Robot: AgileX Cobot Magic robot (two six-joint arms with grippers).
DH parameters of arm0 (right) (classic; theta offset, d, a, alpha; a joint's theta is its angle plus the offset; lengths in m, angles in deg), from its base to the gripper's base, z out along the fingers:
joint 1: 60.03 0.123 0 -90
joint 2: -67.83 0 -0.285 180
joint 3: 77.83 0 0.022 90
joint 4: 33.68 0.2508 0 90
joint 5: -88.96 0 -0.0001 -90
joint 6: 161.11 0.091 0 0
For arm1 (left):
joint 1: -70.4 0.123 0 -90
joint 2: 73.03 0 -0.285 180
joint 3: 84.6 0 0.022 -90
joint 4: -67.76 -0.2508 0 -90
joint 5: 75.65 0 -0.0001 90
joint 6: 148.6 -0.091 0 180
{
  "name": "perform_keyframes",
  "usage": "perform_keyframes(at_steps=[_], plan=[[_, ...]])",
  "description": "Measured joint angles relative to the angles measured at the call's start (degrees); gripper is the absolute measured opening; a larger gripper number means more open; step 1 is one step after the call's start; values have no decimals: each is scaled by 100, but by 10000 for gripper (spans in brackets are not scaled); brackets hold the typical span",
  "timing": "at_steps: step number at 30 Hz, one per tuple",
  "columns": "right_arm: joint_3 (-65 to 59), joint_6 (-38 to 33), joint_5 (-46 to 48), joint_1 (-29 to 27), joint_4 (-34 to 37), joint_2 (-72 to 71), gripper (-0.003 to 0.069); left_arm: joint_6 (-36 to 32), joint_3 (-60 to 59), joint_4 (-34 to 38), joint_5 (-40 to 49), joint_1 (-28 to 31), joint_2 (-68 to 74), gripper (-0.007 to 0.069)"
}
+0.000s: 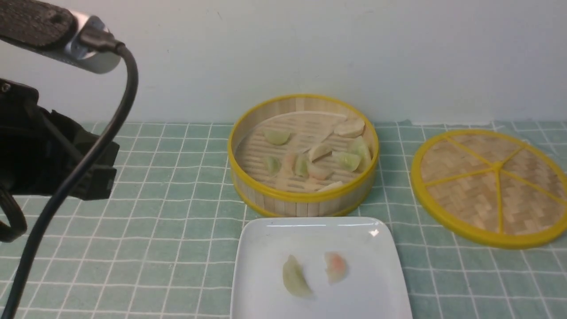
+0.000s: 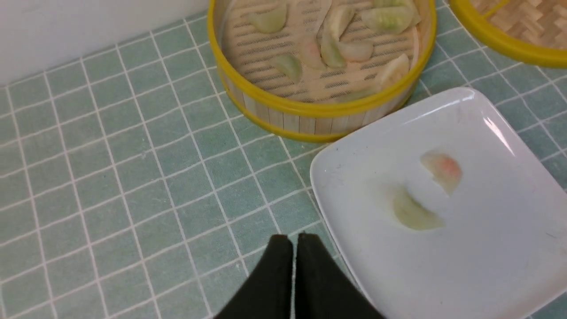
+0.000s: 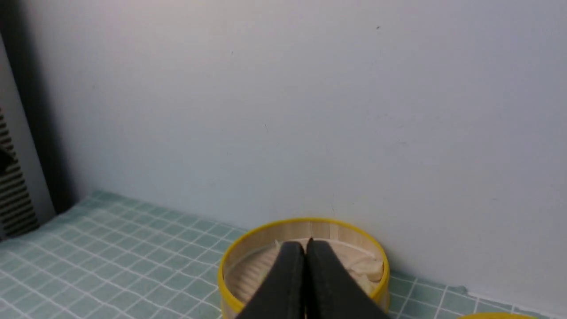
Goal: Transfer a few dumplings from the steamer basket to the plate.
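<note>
The steamer basket [image 1: 303,195] stands at the back middle with several dumplings [image 1: 345,160] inside; it also shows in the left wrist view [image 2: 310,110] and the right wrist view [image 3: 248,241]. The white plate [image 1: 266,283] lies in front of it. On the plate lie a pale green dumpling [image 1: 296,277] and a white-pink dumpling [image 1: 335,266], also seen in the left wrist view as green [image 2: 414,213] and pink [image 2: 443,169] on the plate [image 2: 487,274]. My left gripper [image 2: 294,241] is shut and empty, above the cloth beside the plate's edge. My right gripper [image 3: 305,246] is shut and empty, raised, facing the basket.
The flat woven lid [image 1: 491,186] with yellow spokes lies right of the basket. A green checked cloth [image 1: 168,212] covers the table. A pale wall [image 1: 310,53] rises just behind the basket. My left arm and its cable [image 1: 66,177] fill the left side of the front view.
</note>
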Motion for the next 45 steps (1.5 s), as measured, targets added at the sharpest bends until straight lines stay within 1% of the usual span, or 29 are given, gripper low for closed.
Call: perform_keyframes(at_steps=[2, 4, 8, 14, 18, 20, 27, 33, 35, 39, 43, 45], plan=[[-375, 354, -85, 0, -265, -524, -12, -18, 0, 38, -149, 0, 0, -6], [-626, 525, -165, 0, -516, -784, -12, -30, 0, 101, -253, 0, 0, -6], [-692, 579, -174, 0, -630, -808, -12, -142, -93, 199, -308, 0, -57, -6], [-704, 585, -174, 0, -630, -808, -12, -115, -1162, 308, -952, 0, -1071, -6], [-704, 585, -174, 0, -630, -808, -12, 177, -2066, 310, -1615, 0, -1966, -6], [-704, 585, -174, 0, -630, -808, -12, 310, -2377, 314, -1808, 0, -2328, -6], [-704, 585, -174, 0, -630, -808, -12, 378, -2890, 314, -1915, 0, -3175, -6], [-710, 585, -174, 0, -630, -808, -12, 368, -2972, 292, -1874, 0, -3260, -6], [-710, 585, -174, 0, -630, -808, -12, 310, -2972, 228, -1874, 0, -3260, -6], [-710, 585, -174, 0, -630, -808, -12, 310, -3110, -174, -2092, 12, -3309, -6], [-710, 585, -174, 0, -630, -808, -12, 310, -3659, -445, -2593, 251, -3715, -6], [-710, 585, -174, 0, -630, -808, -12, 310, -4250, -480, -3022, 674, -4147, -6]])
